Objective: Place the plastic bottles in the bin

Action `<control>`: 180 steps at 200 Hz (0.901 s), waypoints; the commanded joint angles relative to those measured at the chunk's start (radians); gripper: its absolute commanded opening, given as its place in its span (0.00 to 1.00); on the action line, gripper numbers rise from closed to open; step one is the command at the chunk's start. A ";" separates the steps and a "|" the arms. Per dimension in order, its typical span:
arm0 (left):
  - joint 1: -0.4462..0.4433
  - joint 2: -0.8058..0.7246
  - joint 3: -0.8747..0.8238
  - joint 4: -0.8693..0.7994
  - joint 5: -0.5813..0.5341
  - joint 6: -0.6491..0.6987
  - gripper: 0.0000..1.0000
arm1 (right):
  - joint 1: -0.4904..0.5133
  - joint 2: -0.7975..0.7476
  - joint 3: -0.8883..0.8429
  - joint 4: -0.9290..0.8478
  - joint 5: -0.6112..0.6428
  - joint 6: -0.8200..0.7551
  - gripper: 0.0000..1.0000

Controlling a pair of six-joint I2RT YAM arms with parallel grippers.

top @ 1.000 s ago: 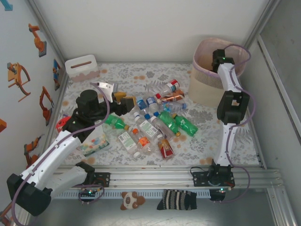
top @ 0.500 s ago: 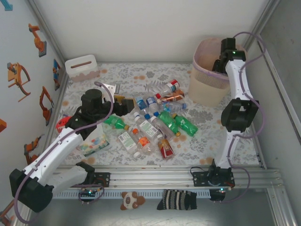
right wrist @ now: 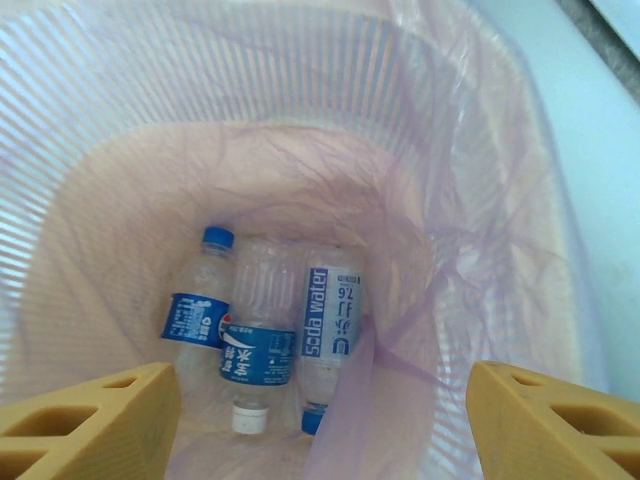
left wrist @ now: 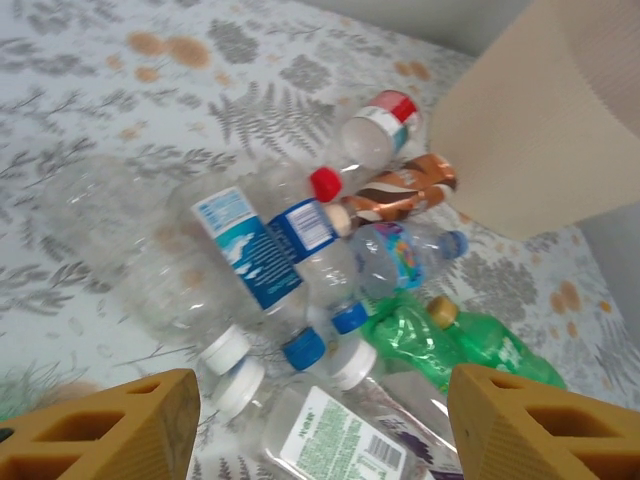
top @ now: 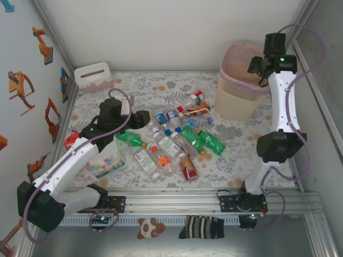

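Several plastic bottles (top: 171, 139) lie heaped on the table's middle, clear and green ones. My left gripper (top: 143, 119) hovers at the heap's left edge, open and holding nothing. In the left wrist view its fingers (left wrist: 110, 430) flank clear bottles (left wrist: 250, 265) and a green bottle (left wrist: 440, 345). The beige-pink bin (top: 238, 88) stands at the far right. My right gripper (top: 256, 65) hangs over its mouth, open and empty. Three clear bottles (right wrist: 262, 325) with blue labels lie on the bin's bottom (right wrist: 120, 250) inside the pinkish liner.
A small white box with a slot (top: 94, 76) stands at the back left. A flat packet with coloured dots (top: 107, 160) lies under the left arm, a red object (top: 69, 142) beside it. Walls close in on three sides; a metal rail (top: 187, 201) runs along the front.
The right arm has risen and swung right, from low over the bin to above its right rim. The left gripper has lowered and tilted toward the bottle heap.
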 commanded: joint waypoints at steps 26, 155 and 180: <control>0.037 0.036 0.039 -0.160 -0.199 -0.223 0.67 | 0.033 -0.111 -0.018 -0.024 -0.069 -0.006 0.74; 0.136 0.247 0.112 -0.489 -0.304 -0.830 0.67 | 0.084 -0.279 -0.200 0.024 -0.089 -0.007 0.73; 0.173 0.281 0.086 -0.418 -0.205 -0.858 0.67 | 0.085 -0.283 -0.212 0.026 -0.091 -0.006 0.73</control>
